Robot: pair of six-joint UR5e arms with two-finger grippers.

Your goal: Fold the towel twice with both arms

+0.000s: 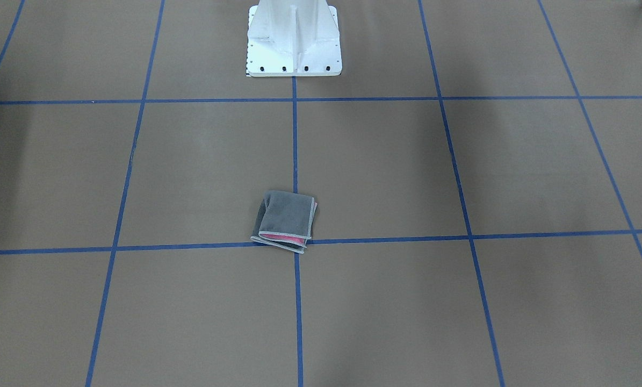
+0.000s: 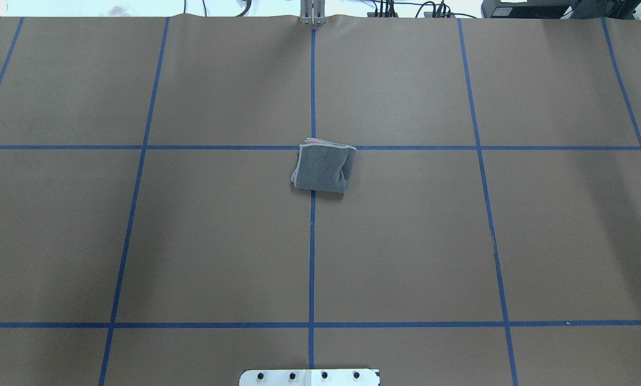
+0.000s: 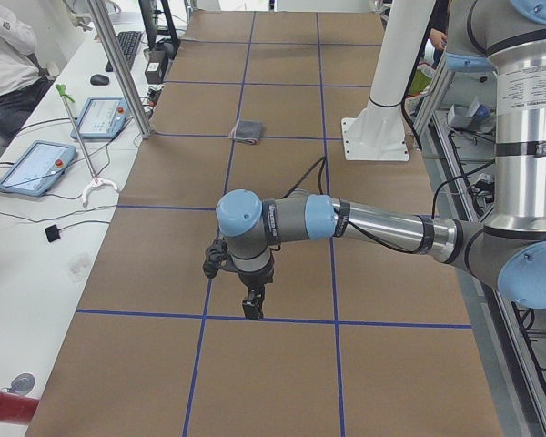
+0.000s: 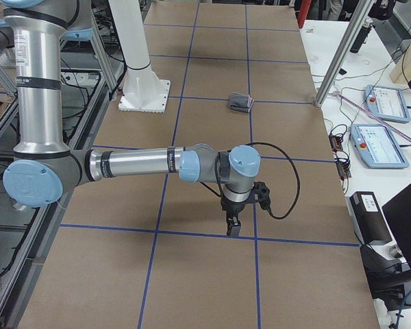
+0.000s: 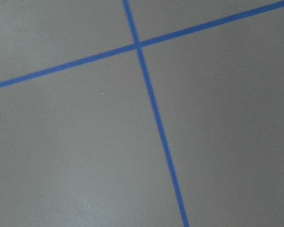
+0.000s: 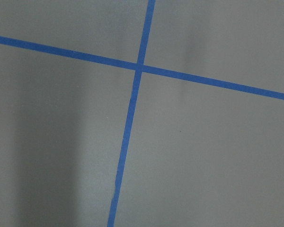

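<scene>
Folded into a small square, the towel [image 1: 284, 220] lies at mid-counter with its dark grey face up and a pink strip showing along its open edge. It covers a crossing of the blue tape lines [image 1: 385, 239], well apart from the white pedestal [image 1: 294, 40]. At one end of the brown counter [image 2: 406, 241], the left arm [image 3: 382, 228] reaches out low, its left pincer [image 3: 252, 305] pointing down beside a tape line. At the other end, the right arm [image 4: 137, 164] holds its right pincer [image 4: 233, 225] the same way. Whether either pincer is released or clenched cannot be told from these side views.
</scene>
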